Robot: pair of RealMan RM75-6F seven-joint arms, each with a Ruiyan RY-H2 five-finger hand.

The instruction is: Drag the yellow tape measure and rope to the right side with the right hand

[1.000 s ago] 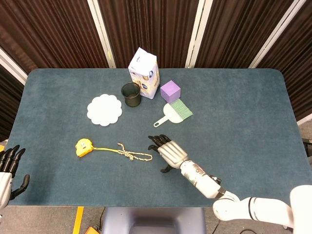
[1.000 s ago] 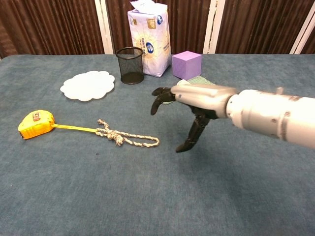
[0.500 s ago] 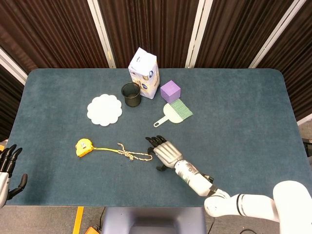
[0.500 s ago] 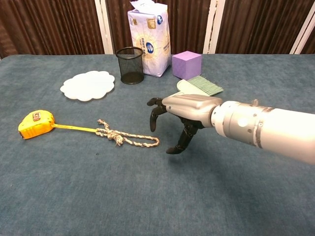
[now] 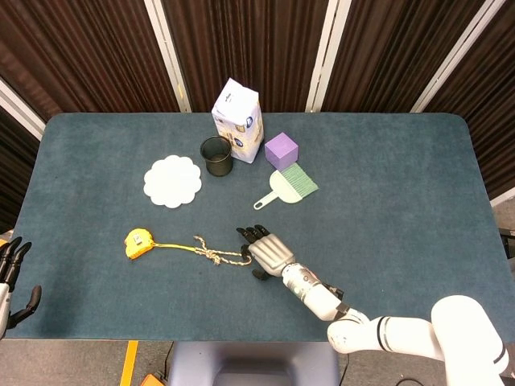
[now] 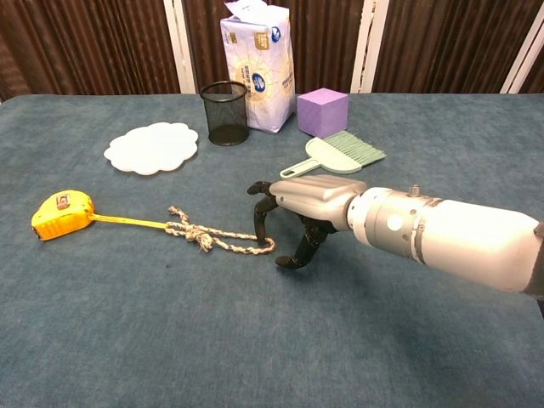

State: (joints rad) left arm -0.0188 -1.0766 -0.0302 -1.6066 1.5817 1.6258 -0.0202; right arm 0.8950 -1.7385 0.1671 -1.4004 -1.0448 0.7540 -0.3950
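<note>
dark brown curtain panels backed the blue-green worktop (image 5: 402, 185) i was working over. my right hand (image 6: 293, 212) hung low with its fingers apart and curled downward, holding nothing, its fingertips (image 6: 259, 228) just above the near loop of the rope (image 6: 223, 240); i could not tell whether they touched it. from that hand the rope ran away to its left, and beyond it, well apart, lay the yellow tape measure (image 6: 62, 215), joined to the rope by a thin yellow strip of tape. the whole string of things lay nearly straight, its long axis pointing almost at my palm, so i judged a pull back toward the right would follow that line. my left hand (image 5: 11, 269) sat far off at the worktop's edge, fingers spread and carrying nothing, much farther from the rope than the right. the rope looked pale, braided and knotted midway; the tape measure was a small rounded case lying flat.
</note>
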